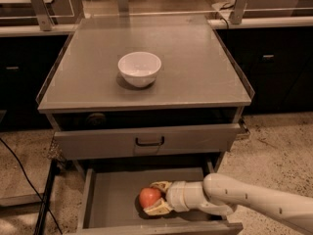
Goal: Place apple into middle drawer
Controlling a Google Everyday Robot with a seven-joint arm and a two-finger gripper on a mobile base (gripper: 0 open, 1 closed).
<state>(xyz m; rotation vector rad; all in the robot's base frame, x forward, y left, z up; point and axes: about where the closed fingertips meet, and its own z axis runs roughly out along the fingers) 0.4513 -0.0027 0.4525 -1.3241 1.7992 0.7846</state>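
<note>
Apple (149, 198), round, smooth and red-orange, lies inside the open middle drawer (110, 204), a shallow grey tray with a flat matte floor and thin walls; the end effector (155, 199) grips it, pale fingers (161, 185) closed on either side; whether it touches the floor is hard to tell; the white arm (254, 204) is cut off at the right edge; a glossy white bowl (140, 68) stands on the grey surface (205, 77).

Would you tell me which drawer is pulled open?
The lower drawer, where the gripper holds the apple; the handled drawer above shows only its front.
</note>
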